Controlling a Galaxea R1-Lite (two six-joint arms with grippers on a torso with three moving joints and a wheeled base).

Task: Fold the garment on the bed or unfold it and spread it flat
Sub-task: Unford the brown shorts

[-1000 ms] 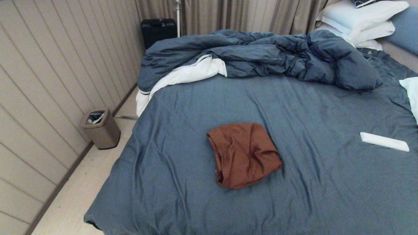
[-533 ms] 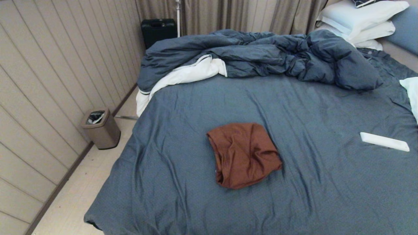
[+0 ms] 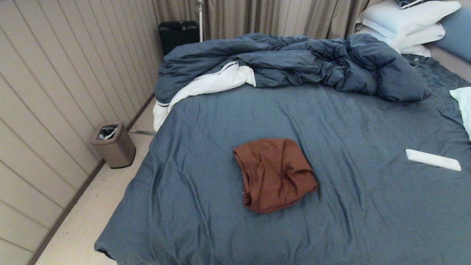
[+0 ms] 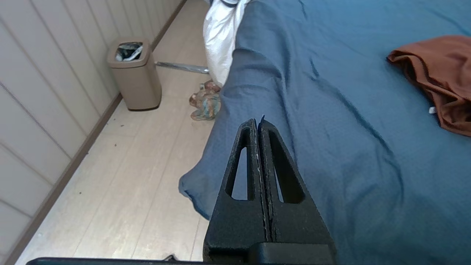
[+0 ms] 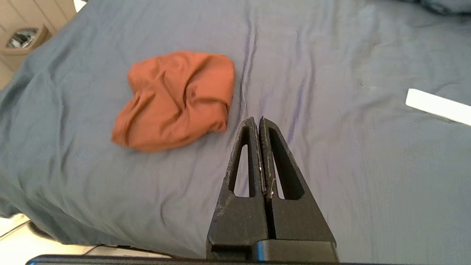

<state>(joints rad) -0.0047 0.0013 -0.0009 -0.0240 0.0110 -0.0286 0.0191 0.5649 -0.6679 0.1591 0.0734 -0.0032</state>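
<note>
The garment (image 3: 274,175) is a rust-brown bundle, folded over and creased, lying on the slate-blue sheet of the bed (image 3: 353,121) near its middle front. It also shows in the left wrist view as the garment (image 4: 441,77) and in the right wrist view as the garment (image 5: 176,99). My left gripper (image 4: 257,121) is shut and empty, held above the bed's near left corner, well apart from the cloth. My right gripper (image 5: 257,119) is shut and empty, above the sheet just to the near right of the garment. Neither arm appears in the head view.
A rumpled dark blue duvet (image 3: 294,62) with white lining lies across the far side, with stacked white pillows (image 3: 404,22) at the back right. A flat white object (image 3: 433,159) rests on the sheet at right. A brown bin (image 3: 113,144) and a small crumpled cloth (image 4: 206,101) sit on the floor left of the bed.
</note>
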